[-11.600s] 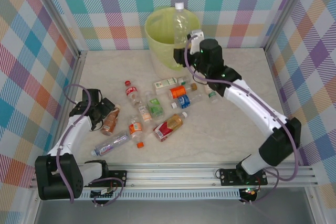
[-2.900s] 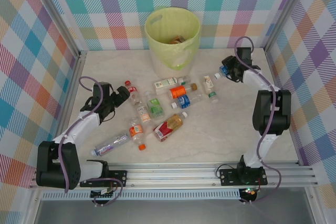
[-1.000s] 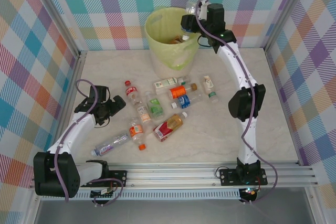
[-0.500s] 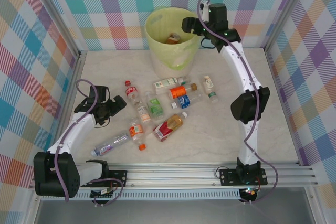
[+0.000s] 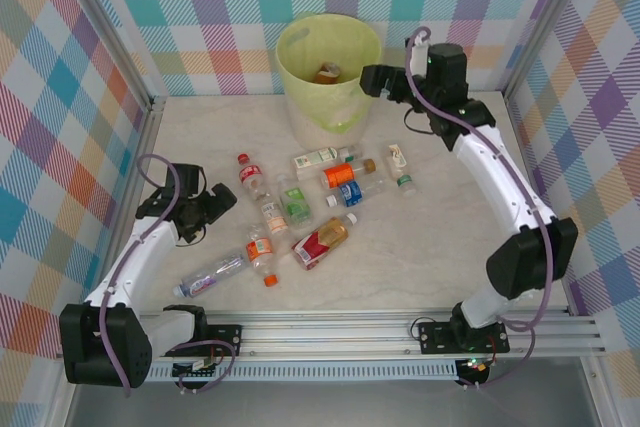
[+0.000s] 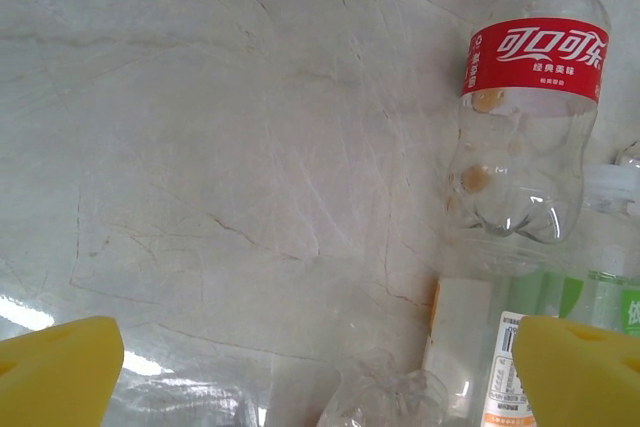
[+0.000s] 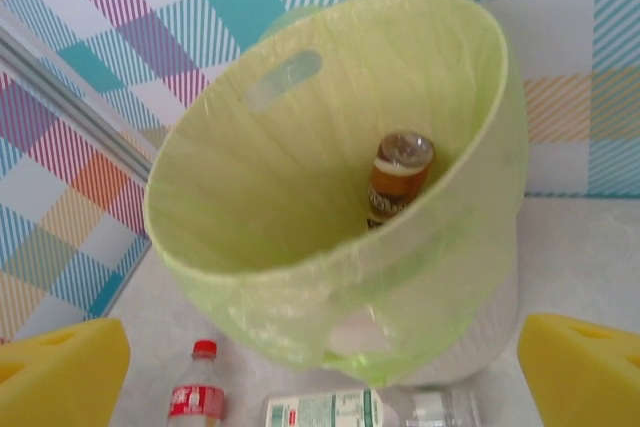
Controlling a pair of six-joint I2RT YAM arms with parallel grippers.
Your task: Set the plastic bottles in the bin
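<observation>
1. The right claw point(image 5: 374, 81) hung wide open and empty, raised just beside the right of the bin point(image 5: 318, 107)
2. The bin stood at the back of the table point(image 5: 440, 247), with a brown bottle point(image 7: 400, 175) lying inside it
3. The left claw point(image 5: 213, 203) was spread fully too, holding nothing, low over the table near the cola bottle point(image 6: 530, 117)
4. The other bottles point(image 5: 343, 176) lay on their sides in a loose cluster mid-table, some touching
5. They looked empty, so I judged them light, thin-walled and smooth, likely to roll, dent, or slip out of a hard pinch
6. The best hold seemed to be across the labelled middle of the body, with the pads square to its length, not on the cap or tapering neck
</observation>
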